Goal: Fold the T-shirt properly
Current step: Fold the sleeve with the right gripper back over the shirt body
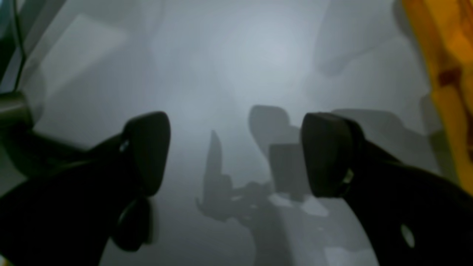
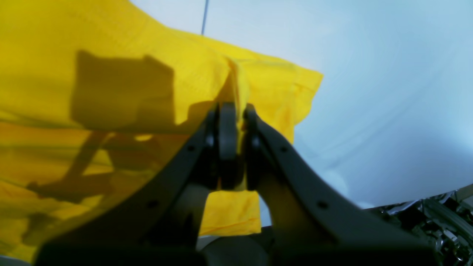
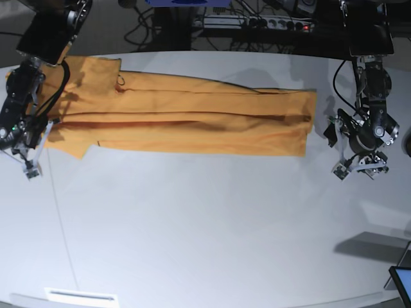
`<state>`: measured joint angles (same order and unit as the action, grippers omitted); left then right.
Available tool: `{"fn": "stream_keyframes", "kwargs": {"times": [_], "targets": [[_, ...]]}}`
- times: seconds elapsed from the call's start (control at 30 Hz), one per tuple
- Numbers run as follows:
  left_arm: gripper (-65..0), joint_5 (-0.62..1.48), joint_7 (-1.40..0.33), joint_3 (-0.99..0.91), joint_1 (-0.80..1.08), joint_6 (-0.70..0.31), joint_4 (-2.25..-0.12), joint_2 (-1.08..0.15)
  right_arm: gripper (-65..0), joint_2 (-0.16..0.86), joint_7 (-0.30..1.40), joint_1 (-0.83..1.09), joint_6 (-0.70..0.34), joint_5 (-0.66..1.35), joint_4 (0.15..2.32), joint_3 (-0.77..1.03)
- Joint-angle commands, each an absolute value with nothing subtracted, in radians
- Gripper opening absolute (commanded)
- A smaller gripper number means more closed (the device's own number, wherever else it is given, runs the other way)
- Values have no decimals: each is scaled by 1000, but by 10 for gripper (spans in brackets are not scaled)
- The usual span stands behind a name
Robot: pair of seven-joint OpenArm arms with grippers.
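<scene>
Up close in the left wrist view, the left gripper (image 1: 236,155) hangs spread and empty over the table (image 1: 236,55), so the T-shirt (image 1: 449,81) beside it could sag unheld. Through the right wrist view, the right gripper (image 2: 236,144) pinches a thin fold of cloth that may slip. From the base view, the shirt lies in a long band across the far side, the right arm blocking part of it.

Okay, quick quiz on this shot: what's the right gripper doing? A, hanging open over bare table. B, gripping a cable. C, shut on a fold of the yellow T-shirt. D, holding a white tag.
C: in the right wrist view the right gripper has its jaws pinched shut on a ridge of the T-shirt.
</scene>
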<state>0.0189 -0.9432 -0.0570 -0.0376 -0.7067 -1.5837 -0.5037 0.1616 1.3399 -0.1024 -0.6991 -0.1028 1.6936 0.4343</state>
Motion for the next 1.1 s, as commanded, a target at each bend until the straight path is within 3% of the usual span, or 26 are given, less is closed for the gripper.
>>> {"fn": "stream_keyframes", "kwargs": {"times": [0.0,1.07], "targets": [[-106,12,-935,-67,-56,-698,-1589,-524,-649,176,1336,-110,-698,-108,1722,437],[-106,12,-935,-68,-58,-698,-1578,-522,-649,119,1336,91,-698,-108,1882,435]]}}
